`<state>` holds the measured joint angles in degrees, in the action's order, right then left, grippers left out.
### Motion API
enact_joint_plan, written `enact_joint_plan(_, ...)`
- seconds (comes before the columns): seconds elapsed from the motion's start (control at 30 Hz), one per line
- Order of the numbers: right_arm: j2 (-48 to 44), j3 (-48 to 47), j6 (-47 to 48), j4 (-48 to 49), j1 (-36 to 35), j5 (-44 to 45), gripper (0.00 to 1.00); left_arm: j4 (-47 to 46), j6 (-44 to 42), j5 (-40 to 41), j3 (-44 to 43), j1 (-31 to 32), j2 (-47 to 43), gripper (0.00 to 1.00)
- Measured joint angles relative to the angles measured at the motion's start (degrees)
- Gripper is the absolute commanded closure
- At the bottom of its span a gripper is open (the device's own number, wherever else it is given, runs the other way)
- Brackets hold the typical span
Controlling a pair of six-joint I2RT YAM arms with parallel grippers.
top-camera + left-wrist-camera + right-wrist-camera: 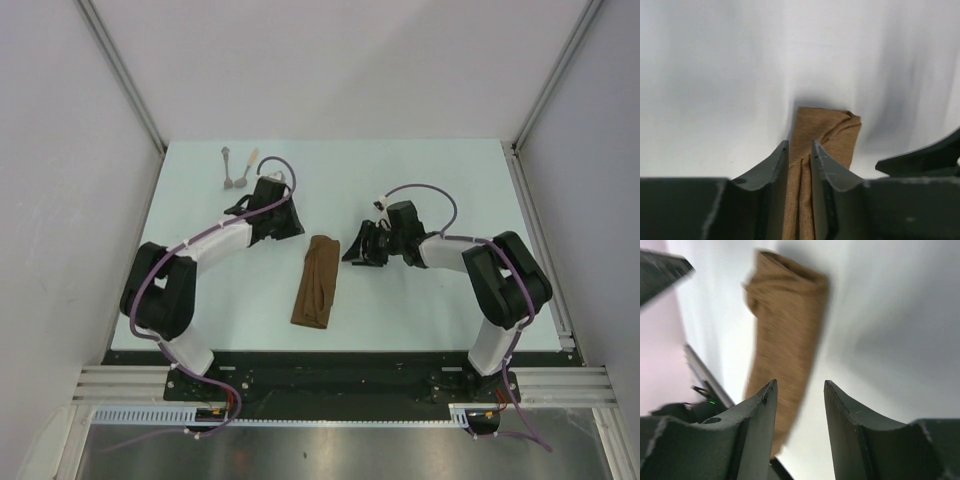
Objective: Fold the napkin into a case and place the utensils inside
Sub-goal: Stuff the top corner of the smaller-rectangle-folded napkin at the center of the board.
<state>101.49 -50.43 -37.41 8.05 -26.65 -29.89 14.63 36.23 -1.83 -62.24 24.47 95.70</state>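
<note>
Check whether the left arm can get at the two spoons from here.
Probably yes: the spoons lie on bare table close beyond the left gripper, with nothing between; the napkin lies on its other side.

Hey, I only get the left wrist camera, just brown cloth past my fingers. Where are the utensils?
Observer: The utensils lie side by side near the far edge of the table, on the left.
Operator: What's the right gripper doing?
Observer: The right gripper hangs open and empty, just right of the far end of the case.
Operator: Whole cloth folded?
Observer: Yes, one narrow strip running near to far, mid-table.
</note>
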Motion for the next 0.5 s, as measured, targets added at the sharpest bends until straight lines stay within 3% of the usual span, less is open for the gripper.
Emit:
enact_joint_plan(0.2, 3.56, -3.82, -11.02, 8.41, -0.37, -2.23, 0.56, 4.09, -9.99, -0.02, -7.69, 4.2, 3.26, 0.81)
enact_joint_plan(0.5, 8.11, -5.35, -22.43, 13.99, -2.47, -0.96, 0.7, 9.9, -19.3, 1.57, -8.79, 7.91, 8.31, 0.8)
